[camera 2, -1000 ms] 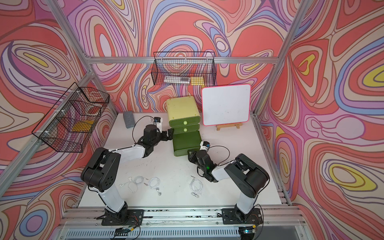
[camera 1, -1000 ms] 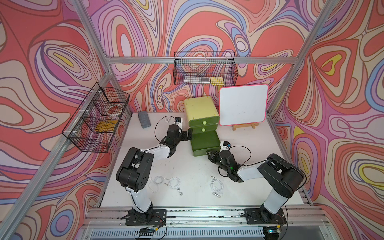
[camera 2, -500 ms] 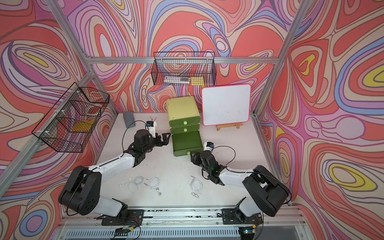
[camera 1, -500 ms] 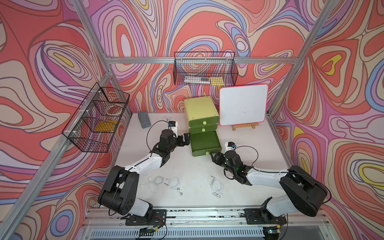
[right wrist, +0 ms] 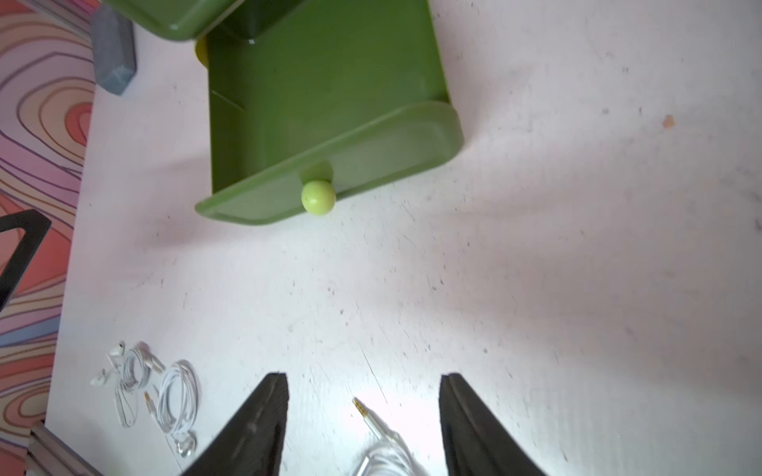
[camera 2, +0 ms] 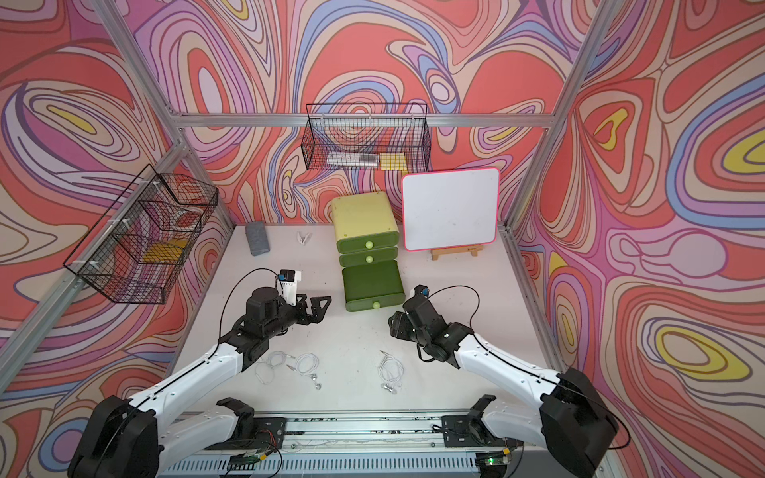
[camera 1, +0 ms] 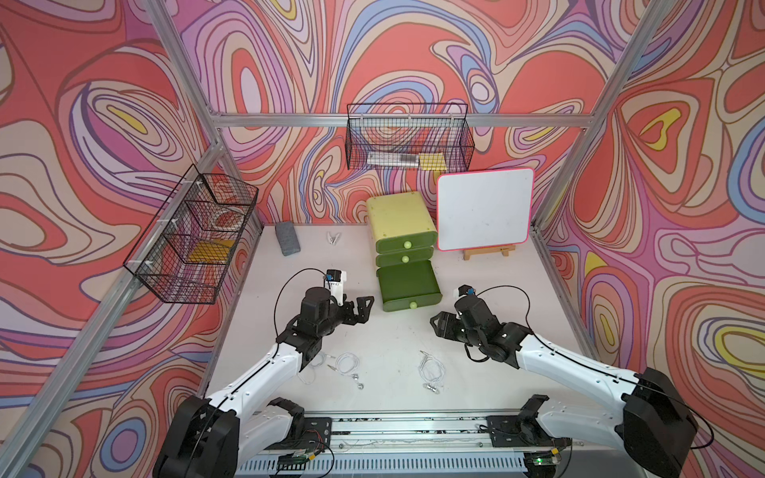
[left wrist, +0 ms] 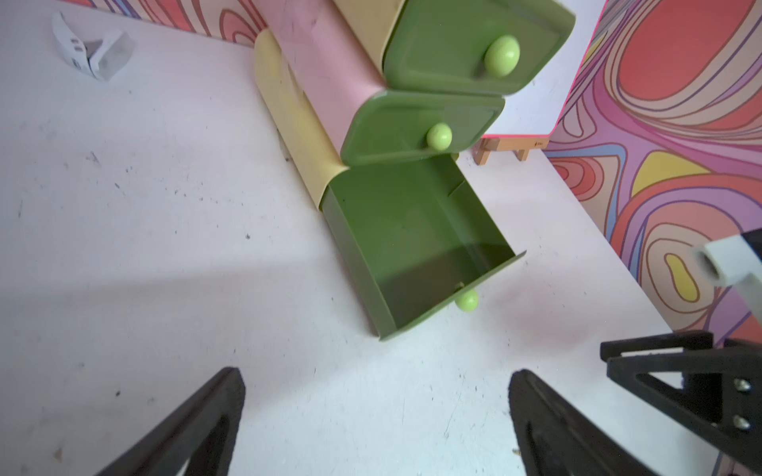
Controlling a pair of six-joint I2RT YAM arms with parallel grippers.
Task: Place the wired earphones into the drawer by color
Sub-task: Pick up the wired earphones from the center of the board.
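- My right gripper (right wrist: pixel 363 377) hangs part-open and empty near a white earphone bundle (right wrist: pixel 385 447); my left gripper (left wrist: pixel 377 373) is spread wide, empty.
- Two more white bundles (right wrist: pixel 175 391) lie beside it; the bottom drawer (right wrist: pixel 321 82) stands open.
- Best approach, I judge: descend squarely and pinch the coil's thick middle.

Both top views are bright, evenly lit and sharp. In the right wrist view the open green plastic drawer (right wrist: pixel 321 82) is slightly blurred, soft grey shadows cross the white tabletop (right wrist: pixel 577 206), and glare bleaches the coiled white earphone cable (right wrist: pixel 383 453).
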